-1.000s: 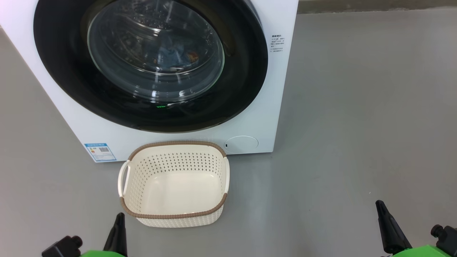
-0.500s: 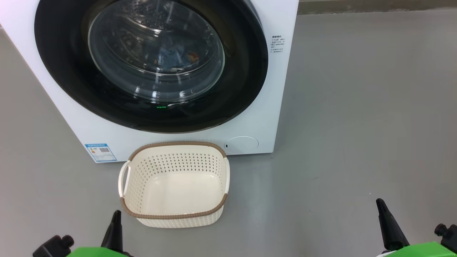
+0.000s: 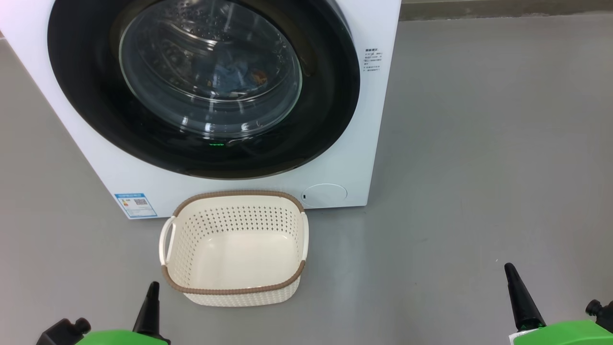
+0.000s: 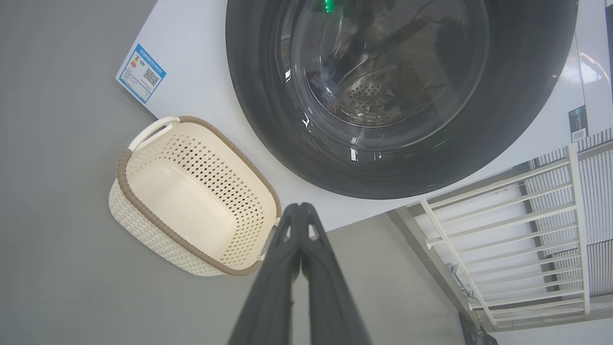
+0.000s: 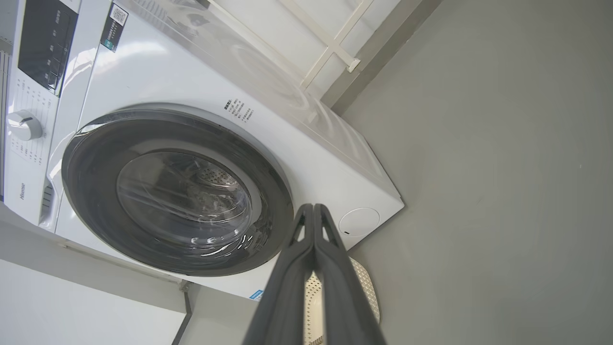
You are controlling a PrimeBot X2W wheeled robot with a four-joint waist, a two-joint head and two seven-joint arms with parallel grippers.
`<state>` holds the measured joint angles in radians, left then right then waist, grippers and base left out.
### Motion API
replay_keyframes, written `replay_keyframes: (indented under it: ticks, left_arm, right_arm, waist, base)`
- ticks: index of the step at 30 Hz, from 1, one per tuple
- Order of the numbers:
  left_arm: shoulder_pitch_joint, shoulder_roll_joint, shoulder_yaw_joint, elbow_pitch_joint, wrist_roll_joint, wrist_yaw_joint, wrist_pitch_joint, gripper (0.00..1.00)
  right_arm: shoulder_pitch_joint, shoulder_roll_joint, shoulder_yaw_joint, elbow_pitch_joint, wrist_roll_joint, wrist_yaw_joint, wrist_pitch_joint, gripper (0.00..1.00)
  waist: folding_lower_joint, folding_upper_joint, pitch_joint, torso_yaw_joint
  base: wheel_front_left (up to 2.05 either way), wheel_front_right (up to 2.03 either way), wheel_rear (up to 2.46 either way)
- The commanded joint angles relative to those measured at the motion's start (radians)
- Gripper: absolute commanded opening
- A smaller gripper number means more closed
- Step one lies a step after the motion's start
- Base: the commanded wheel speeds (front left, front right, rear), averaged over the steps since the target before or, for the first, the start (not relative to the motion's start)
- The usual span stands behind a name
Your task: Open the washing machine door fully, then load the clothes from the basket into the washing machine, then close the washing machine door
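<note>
The white washing machine (image 3: 373, 120) fills the upper left of the head view. Its round black door (image 3: 330, 96) lies flat against the front, closed. Through the glass window a patch of light blue clothes (image 3: 234, 74) with orange marks lies in the drum. The cream basket (image 3: 234, 249) stands on the floor right in front of the machine, with nothing in it. My left gripper (image 3: 152, 292) sits low, just left of the basket, shut and holding nothing. My right gripper (image 3: 510, 273) is at the lower right, far from the basket, shut and holding nothing. Both wrist views show the fingers (image 4: 299, 215) (image 5: 313, 215) pressed together.
Grey floor (image 3: 479, 167) stretches wide to the right of the machine. A blue label (image 3: 135, 205) and a round cover (image 3: 324, 195) mark the machine's base. A white railing (image 4: 517, 230) stands beyond the machine's side. The control panel and a dial (image 5: 21, 125) are on its top front.
Both grippers have shifted slightly up from the bottom edge of the head view, the left also drifting left. Door, basket and clothes have not moved.
</note>
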<state>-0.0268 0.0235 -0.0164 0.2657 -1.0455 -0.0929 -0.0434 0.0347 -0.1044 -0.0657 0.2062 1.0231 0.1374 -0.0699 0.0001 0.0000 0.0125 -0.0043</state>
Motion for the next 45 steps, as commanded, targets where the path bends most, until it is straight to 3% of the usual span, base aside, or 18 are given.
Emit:
replay_keyframes:
  ticks: [1, 45]
  left_arm:
    - [-0.044, 0.017, 0.027, -0.021, -0.024, -0.006, 0.004, 0.0]
    - [-0.076, 0.025, 0.114, -0.02, -0.48, -0.033, 0.133, 0.0]
  right_arm:
    - [-0.05, -0.008, 0.008, -0.021, 0.028, -0.004, 0.008, 0.0]
    - [-0.126, 0.029, -0.018, 0.028, 0.517, -0.006, 0.139, 0.0]
  waist:
    - [0.0, 0.0, 0.0, 0.0]
    - [0.0, 0.0, -0.008, 0.004]
  base:
    - [0.0, 0.0, 0.0]
    - [0.0, 0.0, 0.0]
